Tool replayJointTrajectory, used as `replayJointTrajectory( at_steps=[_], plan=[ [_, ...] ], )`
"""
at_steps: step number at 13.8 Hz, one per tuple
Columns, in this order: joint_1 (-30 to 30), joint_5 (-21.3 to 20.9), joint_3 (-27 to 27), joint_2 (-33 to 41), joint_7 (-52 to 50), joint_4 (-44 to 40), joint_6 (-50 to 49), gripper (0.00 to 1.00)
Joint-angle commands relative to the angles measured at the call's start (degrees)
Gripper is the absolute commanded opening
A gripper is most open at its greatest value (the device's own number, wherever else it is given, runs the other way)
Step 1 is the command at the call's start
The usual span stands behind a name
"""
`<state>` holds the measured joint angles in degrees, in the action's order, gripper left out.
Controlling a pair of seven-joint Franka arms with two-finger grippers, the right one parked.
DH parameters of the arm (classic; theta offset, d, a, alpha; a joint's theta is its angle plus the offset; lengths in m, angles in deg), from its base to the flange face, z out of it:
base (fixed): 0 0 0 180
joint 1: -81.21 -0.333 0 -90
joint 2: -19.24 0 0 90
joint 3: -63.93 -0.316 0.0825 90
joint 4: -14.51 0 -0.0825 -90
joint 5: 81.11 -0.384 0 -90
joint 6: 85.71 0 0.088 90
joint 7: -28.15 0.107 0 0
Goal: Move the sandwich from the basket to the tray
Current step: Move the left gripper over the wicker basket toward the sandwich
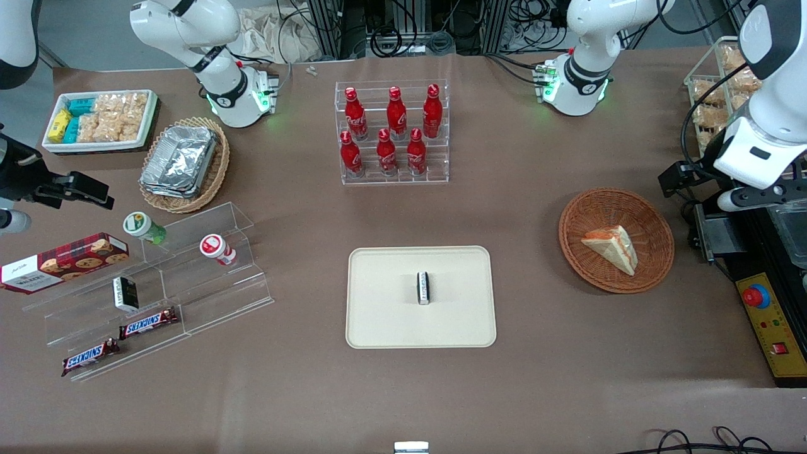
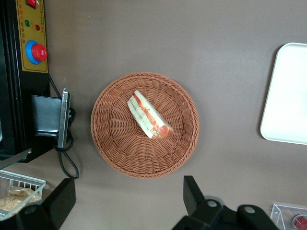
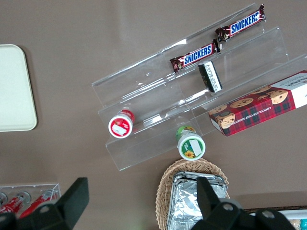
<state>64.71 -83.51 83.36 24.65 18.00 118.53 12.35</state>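
The sandwich lies on its side in the middle of the round brown basket, which sits toward the working arm's end of the table, well apart from the cream tray. The gripper hangs high above the table with its two fingers spread wide and nothing between them; in the wrist view the basket rim lies just past the fingertips, so the sandwich sits ahead of the gripper, not straight beneath it. The wedge's long axis runs on a slant across the line joining the two fingers, neither square to it nor along it. By my reading, the coming move turns on this: the gripper has to travel forward over the basket centre, turn at the wrist so the fingers close across the bread faces, and only then descend. The tray already carries a small dark packet standing near its middle, with bare surface all around it.
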Motion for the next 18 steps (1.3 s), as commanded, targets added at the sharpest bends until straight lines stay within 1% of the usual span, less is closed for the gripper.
replayJointTrajectory(
  at_steps=[1,3,5,7,10,11,13,14,16,18],
  plan=[
    [-0.8,0.6,0.3,-0.5,0.9,-0.8,-0.1,0.99],
    [-0.8,0.1,0.3,-1.6,0.9,-1.5,-0.2,0.99],
    [-0.7,0.1,0.3,-1.9,0.2,0.0,-0.5,0.99],
    [-1.5,0.7,0.3,-2.2,-3.8,2.9,1.2,0.99],
    [-2.0,0.6,0.2,-1.7,-11.8,11.5,11.1,0.99],
    [-2.9,0.6,0.0,-1.7,-14.9,14.7,15.9,0.99],
    [-3.5,0.5,0.1,-2.2,-18.1,20.4,24.0,0.99],
    [-3.4,0.4,0.1,-3.7,-21.0,21.2,26.3,0.99],
    [-2.8,0.0,0.3,-6.6,-28.0,21.0,27.1,0.99],
    [-2.7,0.0,0.4,-9.0,-30.4,21.3,29.1,0.99]
  ],
)
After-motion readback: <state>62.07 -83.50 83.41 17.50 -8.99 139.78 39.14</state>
